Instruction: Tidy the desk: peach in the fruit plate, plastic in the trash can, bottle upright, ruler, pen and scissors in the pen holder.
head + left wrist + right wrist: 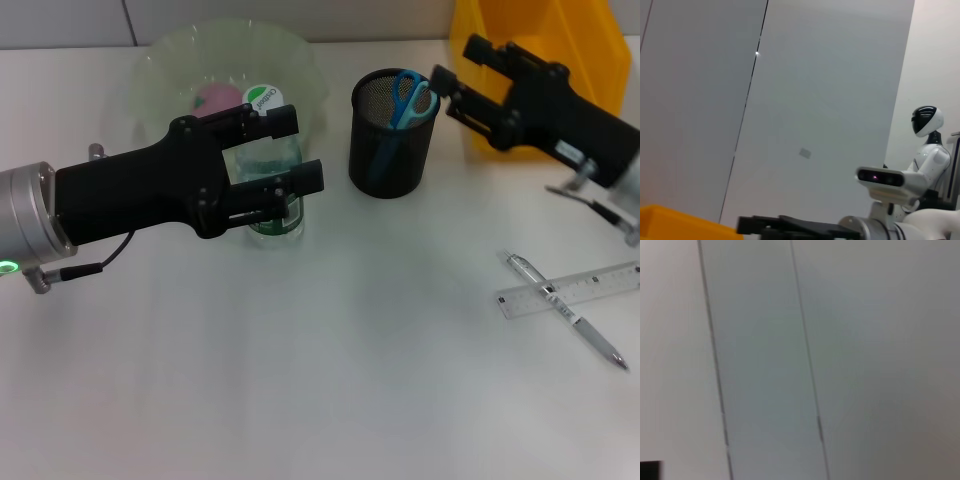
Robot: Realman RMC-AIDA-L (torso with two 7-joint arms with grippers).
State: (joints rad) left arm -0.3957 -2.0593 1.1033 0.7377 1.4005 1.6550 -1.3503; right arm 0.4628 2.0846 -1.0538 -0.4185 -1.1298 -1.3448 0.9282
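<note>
Standing upright just before the fruit plate (170,60), the bottle (272,185) sits between the left gripper's (290,150) fingers, closed on it. Right gripper (455,70) beside pen holder (390,135) holding scissors (408,97); fingers' spread unclear.

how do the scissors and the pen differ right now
The scissors stand handles-up inside the black mesh pen holder; the pen lies flat on the desk, outside it. The scissors have light blue handles; the pen is silver-grey. The pen crosses the clear ruler; the scissors touch no ruler. Neither is held by a tool.
</note>
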